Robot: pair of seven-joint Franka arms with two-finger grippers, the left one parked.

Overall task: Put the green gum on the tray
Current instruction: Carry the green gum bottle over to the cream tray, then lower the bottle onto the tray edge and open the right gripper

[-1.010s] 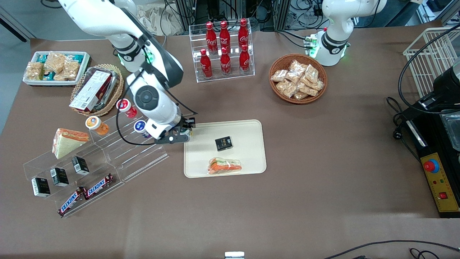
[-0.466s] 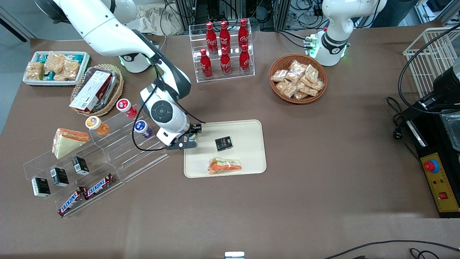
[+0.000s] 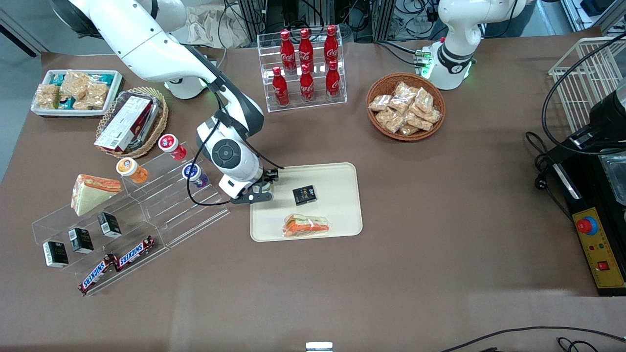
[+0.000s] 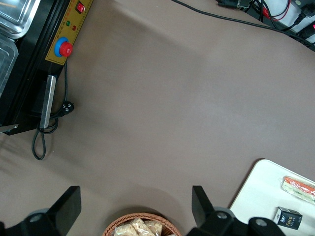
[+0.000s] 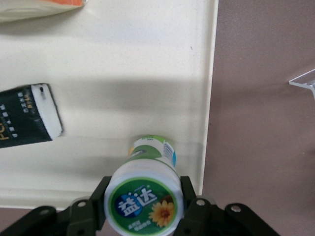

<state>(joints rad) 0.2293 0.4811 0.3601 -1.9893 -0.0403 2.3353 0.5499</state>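
Note:
My right gripper [image 5: 144, 196] is shut on the green gum [image 5: 144, 196], a squat bottle with a white lid and a green-and-yellow flower label, both black fingers pressing its lid. It stands on the cream tray [image 5: 123, 73], near the tray's rim. In the front view the gripper [image 3: 264, 185] is over the tray [image 3: 337, 215] at its end toward the working arm, and the arm hides most of the gum. A black packet [image 3: 304, 194] and a wrapped sandwich [image 3: 306, 226] lie on the tray.
A clear stepped display rack [image 3: 161, 210] beside the tray holds a purple bottle [image 3: 194, 175], an orange bottle [image 3: 131, 169], a red-lidded bottle [image 3: 171, 145], a sandwich and small boxes. A cola bottle rack [image 3: 304, 68] and a snack basket [image 3: 405, 106] stand farther from the front camera.
My right gripper has lowered the green gum onto the tray's end. Nothing else has moved.

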